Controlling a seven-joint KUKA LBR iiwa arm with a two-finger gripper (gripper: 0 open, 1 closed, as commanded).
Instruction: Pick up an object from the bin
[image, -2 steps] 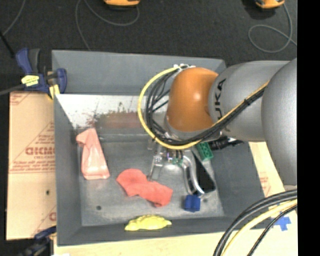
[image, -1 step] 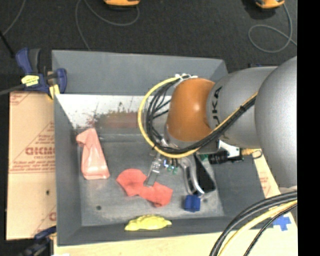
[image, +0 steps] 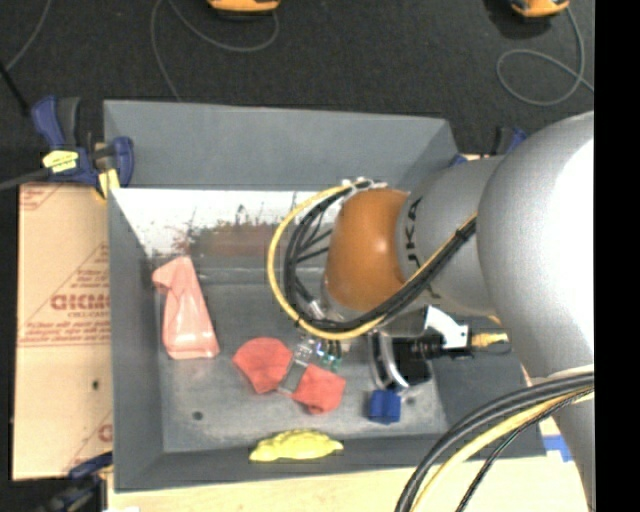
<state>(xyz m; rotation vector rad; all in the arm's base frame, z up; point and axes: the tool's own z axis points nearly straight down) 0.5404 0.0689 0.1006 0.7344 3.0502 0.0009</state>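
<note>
The gripper (image: 306, 362) sat low in the bin (image: 135, 330), between a red lump (image: 260, 365) and a second red lump (image: 320, 390); whether it was open or closed could not be told. This looked like the grasping step. Next would come a firm close, then a straight lift past the blue block (image: 383, 405).

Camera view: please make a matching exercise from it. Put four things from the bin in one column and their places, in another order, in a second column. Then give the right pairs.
Things
1. pink thing
2. blue thing
3. yellow thing
4. left red piece

Places
A. at the near edge of the bin, lowest in the view
B. left part of the floor
C. middle of the floor, just right of the pink one
D. right part of the floor, below the arm

Pairs: 1-B, 2-D, 3-A, 4-C
</note>
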